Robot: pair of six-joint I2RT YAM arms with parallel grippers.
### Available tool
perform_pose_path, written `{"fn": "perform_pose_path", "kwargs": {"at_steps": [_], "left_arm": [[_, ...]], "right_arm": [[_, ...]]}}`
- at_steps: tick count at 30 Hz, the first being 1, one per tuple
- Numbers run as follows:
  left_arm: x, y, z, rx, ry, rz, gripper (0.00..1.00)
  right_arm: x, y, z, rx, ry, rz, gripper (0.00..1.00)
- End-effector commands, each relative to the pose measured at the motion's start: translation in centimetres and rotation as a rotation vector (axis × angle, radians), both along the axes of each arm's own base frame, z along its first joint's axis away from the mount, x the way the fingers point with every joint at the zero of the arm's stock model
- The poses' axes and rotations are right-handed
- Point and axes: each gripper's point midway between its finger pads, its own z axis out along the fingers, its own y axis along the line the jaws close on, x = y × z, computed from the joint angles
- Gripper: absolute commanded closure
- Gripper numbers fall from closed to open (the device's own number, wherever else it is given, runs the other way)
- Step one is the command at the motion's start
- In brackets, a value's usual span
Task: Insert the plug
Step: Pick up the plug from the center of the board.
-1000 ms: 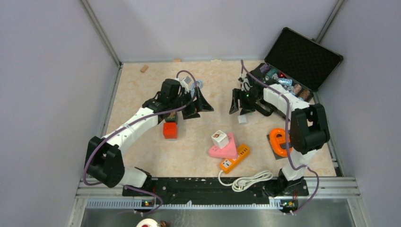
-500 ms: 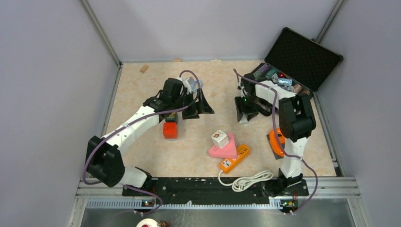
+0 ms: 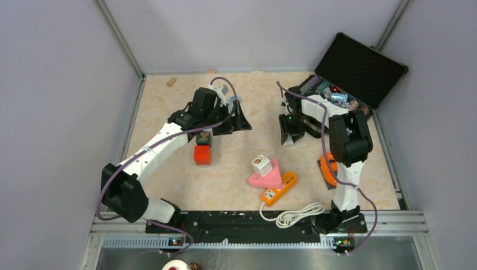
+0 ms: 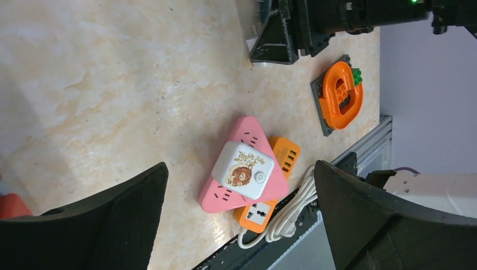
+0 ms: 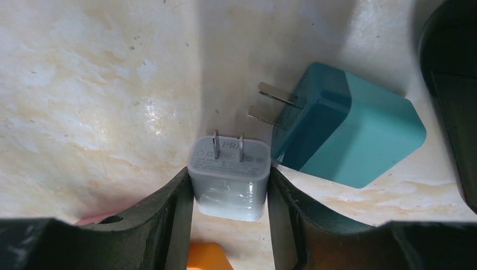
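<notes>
Open black case (image 3: pixel 360 63) holds assorted small items (image 3: pixel 336 98). Right gripper (image 5: pixel 229 179) jaws pinch white plug (image 5: pixel 229 188), teal plug (image 5: pixel 360 140) just beside. Left gripper (image 4: pixel 241 169) jaws spread wide.

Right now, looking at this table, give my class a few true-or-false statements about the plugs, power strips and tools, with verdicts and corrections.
1. The right tool has a finger against each side of the white plug. True.
2. The teal plug is pushed into the orange power strip. False: it lies on the table beside the white plug, prongs bare.
3. The left tool is open and holds nothing. True.
4. The white cube adapter sits directly on the table. False: it sits on the pink triangular power strip.
5. The black case is closed. False: its lid stands open.
</notes>
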Motion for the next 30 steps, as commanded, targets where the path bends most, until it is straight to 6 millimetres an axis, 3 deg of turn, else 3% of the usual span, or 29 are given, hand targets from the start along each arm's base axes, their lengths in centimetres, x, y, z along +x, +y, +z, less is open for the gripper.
{"fn": "perform_pose_path", "kwargs": {"at_steps": [1,5,10,15,18,23,30], "left_arm": [[1.3,1.3,2.7,0.04,-0.087,0.088,0.01],[1.7,0.7,3.4,0.043,-0.096,0.1,0.01],[1.6,-1.8,4.6,0.018,-0.142,0.048,0.01],[1.0,-5.0,6.5,-0.048,-0.207,-0.036,0.03],[0.8,-6.8,7.6,-0.093,-0.243,-0.083,0.05],[0.8,-9.7,8.5,-0.163,-0.258,-0.131,0.08],[1.6,-12.0,8.3,-0.269,-0.221,-0.129,0.12]], "right_arm": [[3.0,2.5,6.8,0.16,-0.177,-0.071,1.0],[3.3,3.9,11.8,0.382,-0.237,-0.271,1.0],[2.4,5.4,16.7,0.745,-0.207,-0.6,1.0],[0.3,7.2,19.1,1.031,-0.009,-0.807,1.0],[-0.2,7.0,20.5,1.148,0.027,-0.921,1.0],[-0.8,6.2,23.0,1.24,0.049,-1.037,1.0],[-1.4,7.5,25.3,1.341,0.104,-1.04,1.0]]}}
